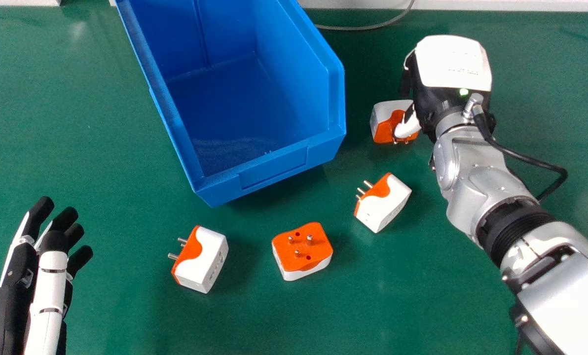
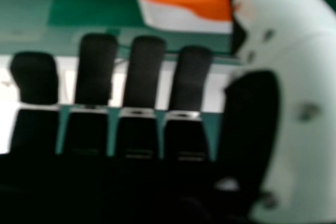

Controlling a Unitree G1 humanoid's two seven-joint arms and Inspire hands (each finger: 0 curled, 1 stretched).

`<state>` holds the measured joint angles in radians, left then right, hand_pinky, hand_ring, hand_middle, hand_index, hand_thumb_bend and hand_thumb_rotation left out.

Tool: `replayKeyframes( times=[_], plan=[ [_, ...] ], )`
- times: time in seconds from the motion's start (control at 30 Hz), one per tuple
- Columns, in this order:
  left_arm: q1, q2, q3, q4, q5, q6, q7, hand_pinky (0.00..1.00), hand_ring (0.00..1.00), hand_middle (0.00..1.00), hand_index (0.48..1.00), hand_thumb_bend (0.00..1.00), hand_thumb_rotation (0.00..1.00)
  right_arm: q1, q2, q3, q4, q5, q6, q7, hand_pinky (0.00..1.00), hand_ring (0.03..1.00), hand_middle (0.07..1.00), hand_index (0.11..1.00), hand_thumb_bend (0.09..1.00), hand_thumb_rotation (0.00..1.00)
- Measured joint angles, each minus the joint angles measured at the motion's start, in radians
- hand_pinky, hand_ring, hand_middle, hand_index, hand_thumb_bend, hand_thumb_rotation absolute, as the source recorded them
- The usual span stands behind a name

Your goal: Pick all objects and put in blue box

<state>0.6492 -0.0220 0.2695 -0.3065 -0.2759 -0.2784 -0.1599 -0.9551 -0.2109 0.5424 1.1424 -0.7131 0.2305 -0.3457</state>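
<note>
- The left hand (image 1: 15, 276) is left of the blue box (image 1: 274, 167) and nearer the robot, its fingers extended.
- The right hand (image 1: 452, 64) is right of the blue box, its fingers straight.
- The right forearm (image 1: 560, 296) slants, right of the blue box.

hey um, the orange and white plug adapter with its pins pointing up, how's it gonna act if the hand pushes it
The plug adapter will probably slide rather than roll, since its sides are blocky. Tipping seems unlikely, as it sits low on the table with its pins up, off the surface. Its smooth, hard-looking shell suggests it is stiff and perhaps a bit slippery.
</note>
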Motion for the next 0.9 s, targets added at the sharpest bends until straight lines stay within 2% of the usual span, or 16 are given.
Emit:
replayKeyframes(
  times=[0.13, 0.23, 0.33, 0.43, 0.53, 0.6, 0.67, 0.8, 0.9],
  plan=[
    [-0.004, 0.000, 0.001, 0.001, 0.000, 0.001, 0.002, 0.86, 0.89, 0.88, 0.907, 0.47, 0.72, 0.001, -0.017, 0.015, -0.009, -0.025, 0.000, 0.000, 0.25, 0.411, 0.495, 0.540, 0.499, 0.00],
    [-0.004, 0.000, 0.001, 0.001, 0.001, 0.002, 0.003, 0.86, 0.89, 0.89, 0.907, 0.48, 0.72, 0.005, -0.018, -0.030, -0.027, 0.017, -0.002, 0.000, 0.28, 0.428, 0.507, 0.521, 0.498, 0.00],
    [-0.006, 0.000, 0.001, 0.004, 0.000, 0.002, 0.003, 0.86, 0.89, 0.89, 0.909, 0.48, 0.72, 0.005, -0.025, -0.007, -0.034, -0.008, 0.008, 0.006, 0.31, 0.438, 0.518, 0.509, 0.498, 0.00],
    [-0.007, 0.000, 0.001, 0.005, 0.000, 0.002, 0.002, 0.86, 0.89, 0.89, 0.909, 0.48, 0.72, 0.009, -0.024, -0.032, -0.048, 0.010, 0.011, 0.009, 0.31, 0.442, 0.521, 0.505, 0.498, 0.00],
    [-0.007, 0.000, 0.002, 0.008, -0.001, 0.002, -0.001, 0.86, 0.89, 0.89, 0.910, 0.48, 0.72, 0.010, -0.027, -0.011, -0.046, -0.010, 0.019, 0.014, 0.32, 0.446, 0.523, 0.502, 0.498, 0.00],
    [-0.008, 0.000, 0.001, 0.007, -0.001, 0.004, -0.001, 0.86, 0.89, 0.89, 0.910, 0.48, 0.72, 0.012, -0.021, -0.041, -0.052, 0.027, 0.009, 0.017, 0.32, 0.441, 0.518, 0.517, 0.495, 0.00],
    [-0.007, 0.000, 0.001, 0.007, -0.001, 0.008, 0.001, 0.86, 0.89, 0.89, 0.911, 0.48, 0.72, 0.012, -0.018, -0.062, -0.052, 0.044, 0.007, 0.017, 0.31, 0.438, 0.513, 0.531, 0.493, 0.00],
    [-0.007, 0.000, 0.001, 0.002, 0.003, 0.012, 0.011, 0.86, 0.89, 0.89, 0.910, 0.49, 0.72, 0.012, -0.022, -0.016, -0.049, -0.006, 0.018, 0.014, 0.32, 0.441, 0.514, 0.530, 0.493, 0.00],
    [-0.008, 0.000, 0.001, -0.002, 0.003, 0.018, 0.012, 0.86, 0.89, 0.89, 0.909, 0.49, 0.73, 0.012, -0.024, -0.027, -0.051, 0.003, 0.000, 0.013, 0.31, 0.437, 0.505, 0.538, 0.492, 0.00]
  ],
)
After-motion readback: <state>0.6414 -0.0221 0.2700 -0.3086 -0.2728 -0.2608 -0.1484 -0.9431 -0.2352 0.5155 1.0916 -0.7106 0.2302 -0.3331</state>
